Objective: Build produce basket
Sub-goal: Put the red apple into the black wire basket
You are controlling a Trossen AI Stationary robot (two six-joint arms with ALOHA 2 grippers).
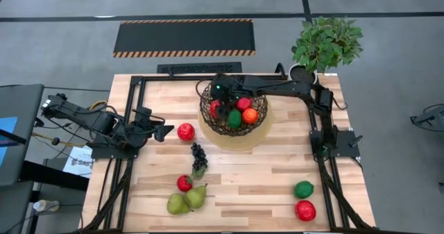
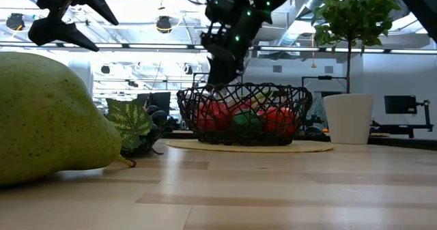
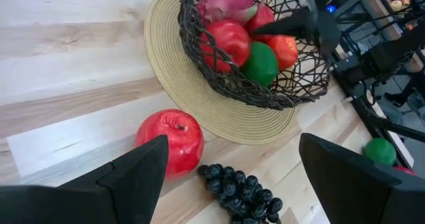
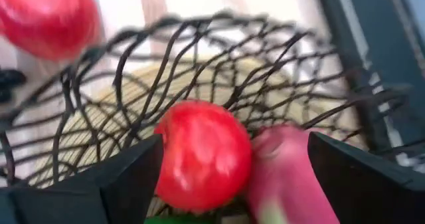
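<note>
The dark wire basket (image 1: 207, 120) on its tan round base stands at the table's far middle. It holds red, green and orange round fruits and a pink dragon fruit (image 4: 285, 177). My right gripper (image 1: 219, 97) hangs open over the basket's left part, its fingers standing either side of a red round fruit (image 4: 202, 154) that lies inside. My left gripper (image 1: 165, 130) is open and slanted downward above the table, just left of a red apple (image 1: 186, 131) that rests on the wood. Dark grapes (image 1: 199, 157) lie nearer.
Two green pears (image 1: 187, 199) and a small red fruit (image 1: 184, 183) lie near the front edge, left of the middle. A green round fruit (image 1: 303, 189) and a red one (image 1: 305, 210) lie front right. A white pot with a plant (image 1: 326, 46) stands at the far right corner.
</note>
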